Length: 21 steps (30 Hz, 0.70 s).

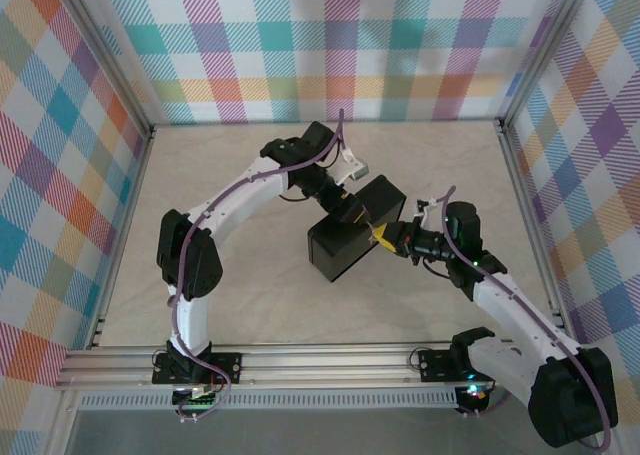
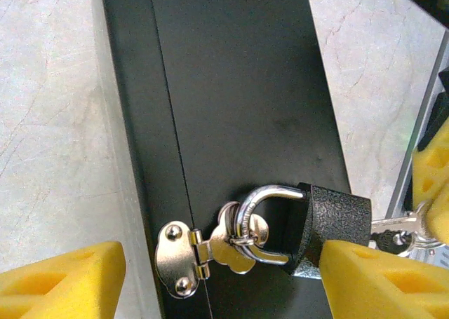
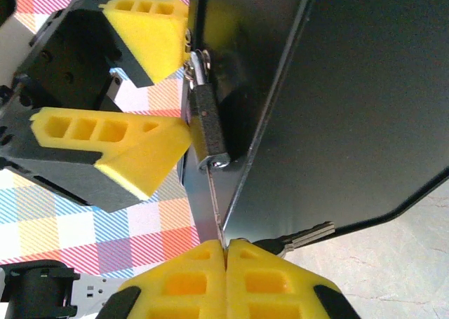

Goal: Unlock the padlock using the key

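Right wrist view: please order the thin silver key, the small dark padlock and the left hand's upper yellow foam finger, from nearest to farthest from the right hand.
1. Thin silver key: pinched in the right hand, bottom centre.
2. Small dark padlock: just above, on the key's tip.
3. Left hand's upper yellow foam finger: top left, beyond the padlock.

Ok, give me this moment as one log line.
left gripper: open around padlock | right gripper: shut on key | padlock: hooked through box latch
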{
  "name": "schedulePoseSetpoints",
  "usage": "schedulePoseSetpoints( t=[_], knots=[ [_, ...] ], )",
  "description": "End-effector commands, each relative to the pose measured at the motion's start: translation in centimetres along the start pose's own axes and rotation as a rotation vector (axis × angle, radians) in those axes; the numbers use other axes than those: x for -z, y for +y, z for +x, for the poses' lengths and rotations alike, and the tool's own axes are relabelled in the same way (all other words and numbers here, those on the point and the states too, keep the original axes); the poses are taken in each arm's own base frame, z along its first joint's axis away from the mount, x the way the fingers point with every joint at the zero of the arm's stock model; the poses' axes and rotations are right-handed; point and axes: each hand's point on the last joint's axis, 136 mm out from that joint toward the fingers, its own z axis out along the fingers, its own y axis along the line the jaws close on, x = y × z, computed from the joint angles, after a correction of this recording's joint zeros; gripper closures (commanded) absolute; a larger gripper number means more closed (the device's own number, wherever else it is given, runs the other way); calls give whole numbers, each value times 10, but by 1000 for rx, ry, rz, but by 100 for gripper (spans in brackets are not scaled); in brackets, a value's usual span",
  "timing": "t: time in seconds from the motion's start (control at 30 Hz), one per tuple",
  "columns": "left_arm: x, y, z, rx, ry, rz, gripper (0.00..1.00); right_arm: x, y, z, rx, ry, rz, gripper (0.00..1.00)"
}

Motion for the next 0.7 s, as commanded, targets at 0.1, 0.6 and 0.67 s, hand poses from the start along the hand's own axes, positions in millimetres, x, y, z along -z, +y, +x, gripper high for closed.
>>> schedulePoseSetpoints(
  t=[0.1, 0.6, 0.67],
  knots=[
    [-3, -2, 17, 30, 55, 0, 27, 0, 23, -7, 71, -9, -62, 100],
    [-1, -6, 15, 37, 45, 18, 27, -3, 13, -17, 48, -53, -39, 100],
    [0, -7, 13, 41, 39, 17, 27, -4, 10, -18, 36, -60, -30, 100]
  ],
)
